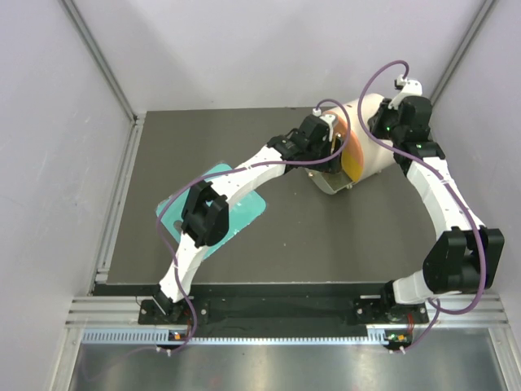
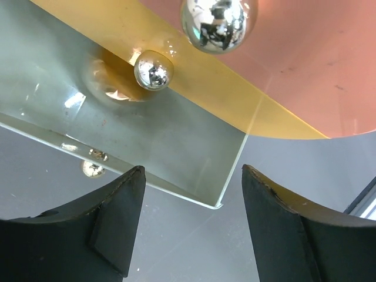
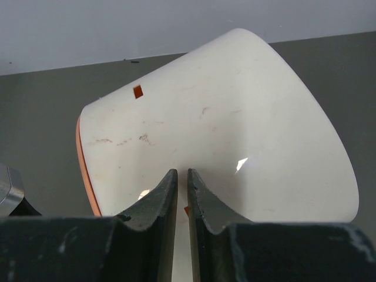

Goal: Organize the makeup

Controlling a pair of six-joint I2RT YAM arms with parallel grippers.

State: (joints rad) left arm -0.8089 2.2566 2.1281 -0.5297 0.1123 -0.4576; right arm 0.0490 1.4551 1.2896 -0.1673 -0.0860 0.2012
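Note:
A shiny amber-brown item shows in an open drawer. The white drum (image 1: 373, 155) lies at the back right of the mat, its orange-yellow face (image 1: 353, 156) turned left. My left gripper (image 1: 330, 161) is open and empty right at that face. In the left wrist view the gripper (image 2: 191, 176) frames the corner of the open grey-green drawer jutting out under the orange and yellow face (image 2: 305, 64), which carries two chrome ball knobs (image 2: 154, 69). My right gripper (image 1: 383, 122) rests on top of the drum (image 3: 235, 135). The right wrist view shows this gripper (image 3: 182, 173) shut and holding nothing.
The flat teal tray (image 1: 248, 208) lies on the dark mat at the left, partly under my left arm. Grey walls and metal rails enclose the mat on the left, back and right.

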